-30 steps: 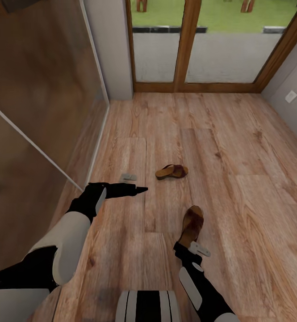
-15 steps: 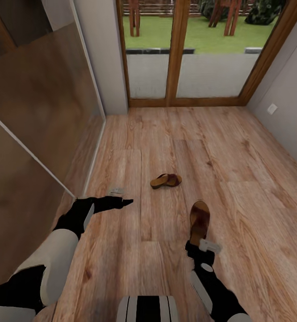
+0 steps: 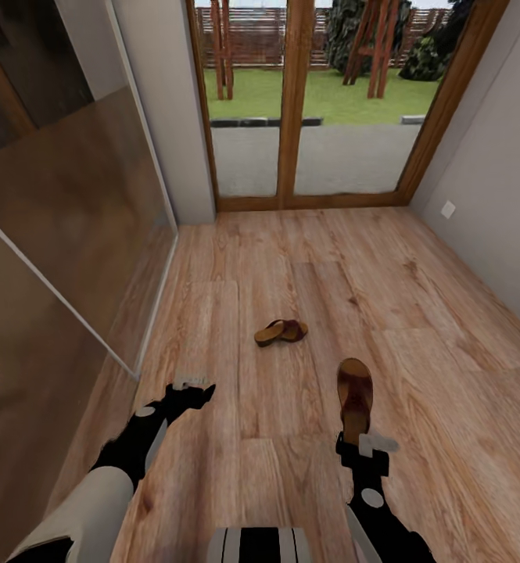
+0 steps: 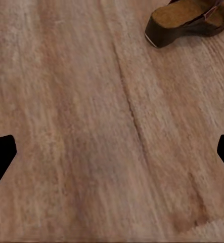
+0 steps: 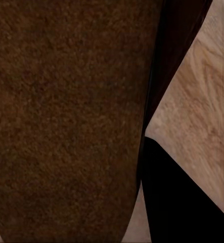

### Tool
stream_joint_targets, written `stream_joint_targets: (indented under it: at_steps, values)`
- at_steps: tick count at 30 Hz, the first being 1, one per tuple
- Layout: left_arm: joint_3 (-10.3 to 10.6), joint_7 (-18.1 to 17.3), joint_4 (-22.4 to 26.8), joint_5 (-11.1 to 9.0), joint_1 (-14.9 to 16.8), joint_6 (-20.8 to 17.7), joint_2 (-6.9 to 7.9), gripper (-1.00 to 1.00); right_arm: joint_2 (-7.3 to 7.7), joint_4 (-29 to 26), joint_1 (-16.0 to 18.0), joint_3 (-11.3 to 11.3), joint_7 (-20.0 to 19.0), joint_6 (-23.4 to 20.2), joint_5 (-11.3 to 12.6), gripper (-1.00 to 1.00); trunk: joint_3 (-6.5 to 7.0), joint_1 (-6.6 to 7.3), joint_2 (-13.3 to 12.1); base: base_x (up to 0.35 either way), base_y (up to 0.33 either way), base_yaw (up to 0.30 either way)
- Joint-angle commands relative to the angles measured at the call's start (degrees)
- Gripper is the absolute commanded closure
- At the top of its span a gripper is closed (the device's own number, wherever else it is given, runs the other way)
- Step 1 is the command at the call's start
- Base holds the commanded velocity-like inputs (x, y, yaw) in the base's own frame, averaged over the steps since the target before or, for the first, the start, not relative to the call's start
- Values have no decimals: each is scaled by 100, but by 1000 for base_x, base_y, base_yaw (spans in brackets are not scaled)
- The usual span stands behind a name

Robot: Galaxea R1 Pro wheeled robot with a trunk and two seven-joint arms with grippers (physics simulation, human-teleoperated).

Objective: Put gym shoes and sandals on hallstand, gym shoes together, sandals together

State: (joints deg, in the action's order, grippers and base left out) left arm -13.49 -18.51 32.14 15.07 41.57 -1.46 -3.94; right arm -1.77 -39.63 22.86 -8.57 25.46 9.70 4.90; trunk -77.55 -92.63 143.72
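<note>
far left on my head cam there's a big brownish glossy wall panel [image 3: 64, 234] running along the corridor. my left claw [image 3: 191, 389] hangs low over the corridor floor [image 3: 447, 328], holding nothing. from its wrist cam i just see the two black fingertips [image 4: 0, 157] at opposite edges of the frame with bare planks between them, so it's spread wide. one sandal [image 3: 281, 331] lies on the wood ahead of that claw, a bit toward the middle of the hall, lying crosswise; the wrist cam catches its heel end [image 4: 190, 20] too.

past it, at the end of the corridor, there's a wood-framed glass door [image 3: 299, 102] with paving, grass and a fence outside.

right of centre, the other sandal [image 3: 355, 399] is in my right claw [image 3: 373, 446], gripped at the near end with its far end pointing away toward the door. the right wrist cam is mostly tan-brown footbed [image 5: 66, 111] right up against the lens, with one dark finger [image 5: 177, 202] beside it. i can't tell if that sandal is touching the floor or lifted. grey wall [image 3: 494, 188] on the far right.
</note>
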Motion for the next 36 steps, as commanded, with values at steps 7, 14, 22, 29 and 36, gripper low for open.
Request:
stream_joint_targets:
  at_steps: [7, 14, 22, 29, 36]
  values:
    - [-84, 12, 11, 40, -294, 238, 10, -100, 27, 143, -18, -22, 38, 160, 48, 100, 215, 19, -8, 0, 0, -118]
    - [-95, 33, 50, 44, -564, 471, 39, -100, 45, 136, -19, -9, 45, 164, 57, 100, 423, 37, -18, 0, 0, -178]
    - [-118, 61, 74, 44, -696, 487, 73, -100, 86, 129, -19, 9, 54, 164, 62, 100, 635, 57, -28, 0, 0, -266]
    - [-286, 289, 41, 44, -728, 506, 76, -100, 220, 127, -19, 16, 55, 164, 80, 100, 817, 76, -38, 0, 0, -276]
    - [-302, 591, 86, 40, -816, 529, 58, -100, 232, 140, -19, 7, 55, 164, 95, 100, 884, 81, -40, 0, 0, -215]
